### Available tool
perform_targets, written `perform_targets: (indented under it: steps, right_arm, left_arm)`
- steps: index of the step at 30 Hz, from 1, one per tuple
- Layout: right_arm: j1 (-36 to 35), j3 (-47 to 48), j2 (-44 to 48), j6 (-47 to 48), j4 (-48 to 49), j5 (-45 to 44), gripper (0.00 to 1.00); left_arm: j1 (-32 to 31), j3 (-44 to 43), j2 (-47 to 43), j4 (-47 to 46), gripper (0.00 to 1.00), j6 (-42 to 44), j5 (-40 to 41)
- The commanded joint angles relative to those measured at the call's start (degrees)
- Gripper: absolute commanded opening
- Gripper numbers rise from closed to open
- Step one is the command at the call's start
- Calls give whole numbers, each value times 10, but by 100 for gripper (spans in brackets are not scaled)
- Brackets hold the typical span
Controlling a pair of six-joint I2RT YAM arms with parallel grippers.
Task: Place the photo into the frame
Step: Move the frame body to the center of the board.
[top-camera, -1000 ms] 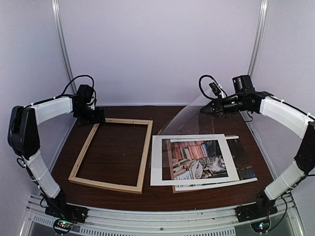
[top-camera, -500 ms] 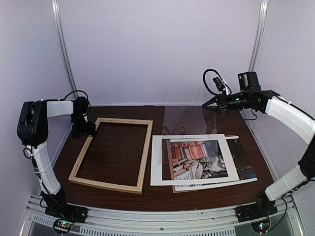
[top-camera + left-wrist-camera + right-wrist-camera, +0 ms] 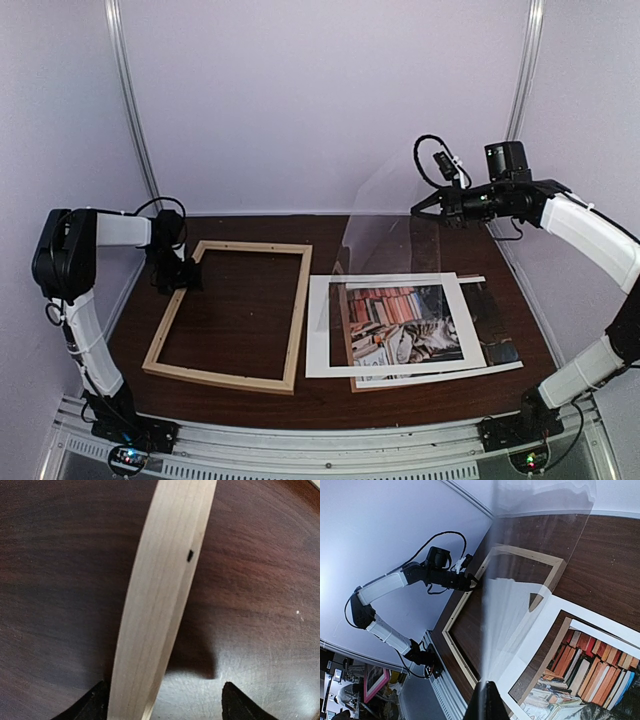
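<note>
L gripper: jaws wide apart, straddling one strip of the frame. Strip sits close against one finger, well clear of the other; nothing gripped. Frame lies flat on table. R gripper: jaws closed on edge of clear sheet, sheet raised & tilted above table. Photo: flat, picture side up, below R gripper, to right of L gripper, just beside frame, not inside it.

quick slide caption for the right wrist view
Right gripper pinches the clear sheet edge-on, held above the photo, with the frame lying beyond.
</note>
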State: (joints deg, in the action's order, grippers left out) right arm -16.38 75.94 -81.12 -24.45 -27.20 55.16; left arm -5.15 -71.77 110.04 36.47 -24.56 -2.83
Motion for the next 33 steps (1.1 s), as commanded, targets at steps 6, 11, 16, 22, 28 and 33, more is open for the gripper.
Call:
perform_targets:
  steps: [6,11,16,22,28,33]
  right_arm:
    - [-1,27,-1,-4,4,-4,0]
    - [-3,31,-1,-10,5,-3,0]
    - [-9,38,0,-17,7,-1,0]
    - [-26,51,-7,-23,3,-9,0]
    - [-41,62,-19,-29,4,-19,0]
    - [-76,85,-40,-35,7,-30,0]
  left_arm:
    - [-63,67,-51,-43,77,-56,-29]
    - [-111,74,-60,-60,77,-84,-34]
    - [-155,66,-61,-71,77,-106,-47]
    - [-192,60,-74,-72,77,-119,-72]
    - [-200,76,-111,-71,77,-123,-76]
    - [-198,64,-141,-40,80,-99,-39]
